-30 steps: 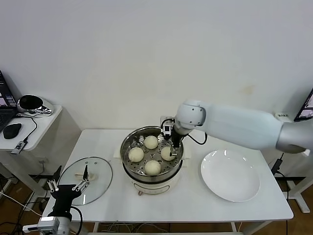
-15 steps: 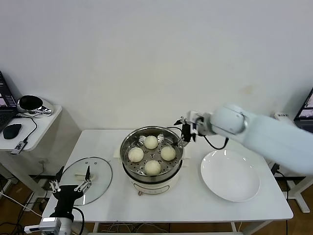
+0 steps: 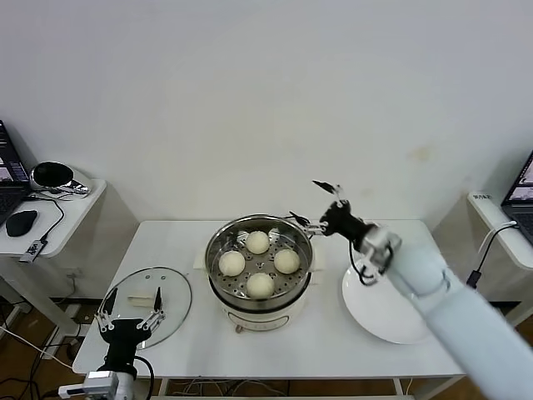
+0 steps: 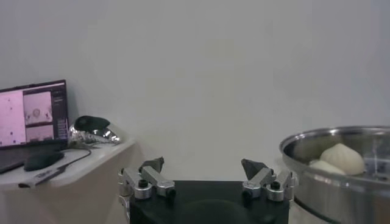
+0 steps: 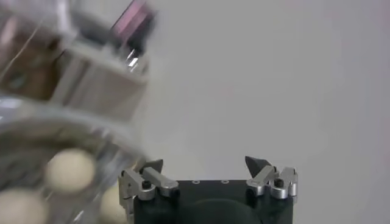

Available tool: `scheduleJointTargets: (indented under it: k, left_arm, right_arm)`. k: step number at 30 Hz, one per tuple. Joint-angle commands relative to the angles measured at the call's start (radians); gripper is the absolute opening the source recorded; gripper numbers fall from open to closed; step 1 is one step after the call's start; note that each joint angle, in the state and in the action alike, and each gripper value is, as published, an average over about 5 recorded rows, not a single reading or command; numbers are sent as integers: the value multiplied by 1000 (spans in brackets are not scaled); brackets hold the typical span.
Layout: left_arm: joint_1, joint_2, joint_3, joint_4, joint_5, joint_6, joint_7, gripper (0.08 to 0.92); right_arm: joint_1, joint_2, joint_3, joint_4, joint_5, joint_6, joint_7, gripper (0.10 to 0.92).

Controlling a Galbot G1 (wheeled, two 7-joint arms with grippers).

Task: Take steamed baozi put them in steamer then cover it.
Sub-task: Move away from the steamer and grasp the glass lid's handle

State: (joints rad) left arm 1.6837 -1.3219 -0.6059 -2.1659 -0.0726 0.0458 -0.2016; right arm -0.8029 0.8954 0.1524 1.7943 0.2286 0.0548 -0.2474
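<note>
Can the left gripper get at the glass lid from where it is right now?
Probably yes. The left gripper is open, at a height well above the cover, whose handle has nothing on or over it.

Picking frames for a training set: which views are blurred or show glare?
Head view: sharp except for the motion-blurred right arm, with glare on the glass lid and white plate. Left wrist view: clear. Right wrist view: the steamer and buns smear with motion blur.

no readable text, labels, brands or numbers anywhere

Four baozi (image 3: 259, 264) in steamer (image 3: 218, 279) (uncovered).
</note>
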Motion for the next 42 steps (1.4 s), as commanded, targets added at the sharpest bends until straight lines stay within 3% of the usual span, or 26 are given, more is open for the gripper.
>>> scheduleJointTargets:
  k: [1,7,14,31,42]
  left_arm:
    - [-1,34,45,100,370,-38,-61,823]
    - [41,136,-102,217,922,-149,-47,823]
    - [143,246,-179,301,1128,-153,-4,823]
    - [-176,314,-35,571,1285,-165,28,823]
    - [-288,353,-1,658,1294,-161,31,823]
  right_arm:
    - [-607,422,655,40,-208,316,33,823]
    - [-705,485,732,97,-203,263,103,823]
    - [-750,508,804,109,-185,200,205,823]
    - [-787,523,878,147,-134,196,251,823]
    - [-795,531,915,148,-113,199,265,823]
